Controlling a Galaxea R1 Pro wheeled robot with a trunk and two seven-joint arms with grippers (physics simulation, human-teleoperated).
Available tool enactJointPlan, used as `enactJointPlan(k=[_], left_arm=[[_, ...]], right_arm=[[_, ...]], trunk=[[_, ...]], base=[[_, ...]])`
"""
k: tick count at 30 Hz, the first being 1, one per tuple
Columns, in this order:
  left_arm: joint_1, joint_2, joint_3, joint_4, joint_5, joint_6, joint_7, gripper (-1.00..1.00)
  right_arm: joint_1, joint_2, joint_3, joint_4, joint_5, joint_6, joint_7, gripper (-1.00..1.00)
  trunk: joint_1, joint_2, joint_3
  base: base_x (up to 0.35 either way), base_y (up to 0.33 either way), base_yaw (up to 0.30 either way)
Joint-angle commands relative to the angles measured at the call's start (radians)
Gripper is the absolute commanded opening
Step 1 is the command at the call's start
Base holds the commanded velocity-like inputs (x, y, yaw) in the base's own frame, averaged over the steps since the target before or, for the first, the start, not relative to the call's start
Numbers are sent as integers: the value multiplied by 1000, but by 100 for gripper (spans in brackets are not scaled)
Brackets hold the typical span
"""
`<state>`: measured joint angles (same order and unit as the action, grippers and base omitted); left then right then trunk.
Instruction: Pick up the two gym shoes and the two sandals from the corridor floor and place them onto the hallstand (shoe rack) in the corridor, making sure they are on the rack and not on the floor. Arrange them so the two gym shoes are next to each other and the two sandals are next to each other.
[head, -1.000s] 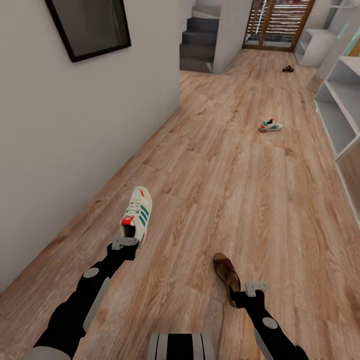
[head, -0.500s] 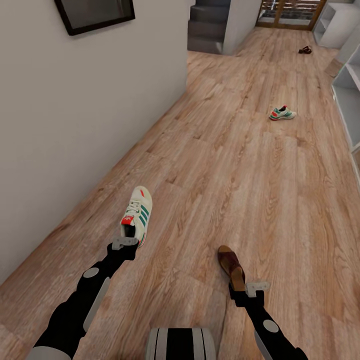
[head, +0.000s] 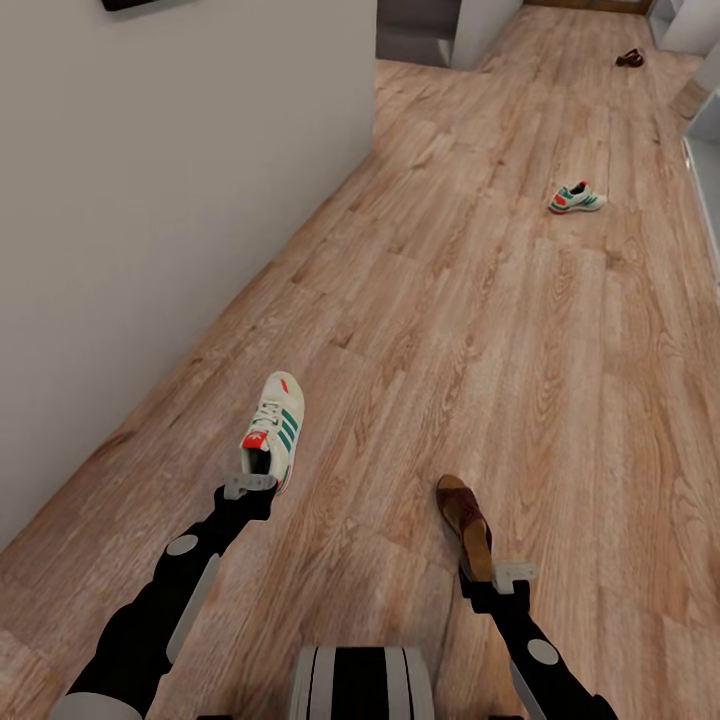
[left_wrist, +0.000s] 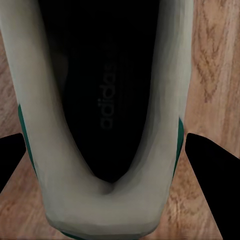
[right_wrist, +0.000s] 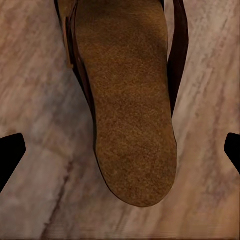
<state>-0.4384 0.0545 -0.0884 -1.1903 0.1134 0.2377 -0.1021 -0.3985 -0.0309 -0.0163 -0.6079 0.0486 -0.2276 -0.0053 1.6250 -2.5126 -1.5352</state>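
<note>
So right now only the left arm is carrying a piece of footwear. The left gripper (head: 249, 487) has the cream-white lace-up sneaker with green side stripes and a red-orange heel tab (head: 275, 428) by its heel end. In the left wrist view the sneaker's dark opening sits square between the two black fingertips (left_wrist: 207, 152), which look to be pressing against its sides, so I read that gripper as clamped on the shoe. Heel grab is sensible, it's the stiffest part.

The right gripper (head: 507, 576) is at the heel of the dark-brown leather slip-on sandal with a tan insole (head: 467, 520). In the right wrist view the insole fills the middle, but the fingertips (right_wrist: 10, 152) stand well out to either side of it, apart from the sandal's edges. The sandal isn't actually held.

Further down the light-brown wood-plank corridor floor (head: 480, 330) the second green-striped sneaker (head: 577, 198) lies on its own, well apart from the robot, and beyond that the second dark sandal (head: 630, 58) sits near the far end. Pale shelving (head: 702, 150) edges in on the right, too cropped to say whether it's the hallstand. My guess is the job's about a quarter gathered, nothing racked yet.
</note>
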Motion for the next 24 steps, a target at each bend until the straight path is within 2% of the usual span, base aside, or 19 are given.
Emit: enactJointPlan(k=[1,8,13,24], left_arm=[[0,1,-1,-1,11,6,-1,-100],[0,1,-1,-2,11,6,-2,-100],[0,1,0,-2,11,6,-2,-100],[1,1,-1,-2,11,2,-5,-100]], right_arm=[[0,0,-2,0,5,-3,-1,100],[0,0,-2,-1,5,-4,-1,100],[0,0,-2,-1,5,-4,-1,100],[0,0,-2,-1,5,-4,-1,100]], trunk=[[0,0,-2],[0,0,-3],[2,-1,-23],[2,-1,-35]], base=[[0,0,0],[0,0,0],[0,0,0],[2,0,0]])
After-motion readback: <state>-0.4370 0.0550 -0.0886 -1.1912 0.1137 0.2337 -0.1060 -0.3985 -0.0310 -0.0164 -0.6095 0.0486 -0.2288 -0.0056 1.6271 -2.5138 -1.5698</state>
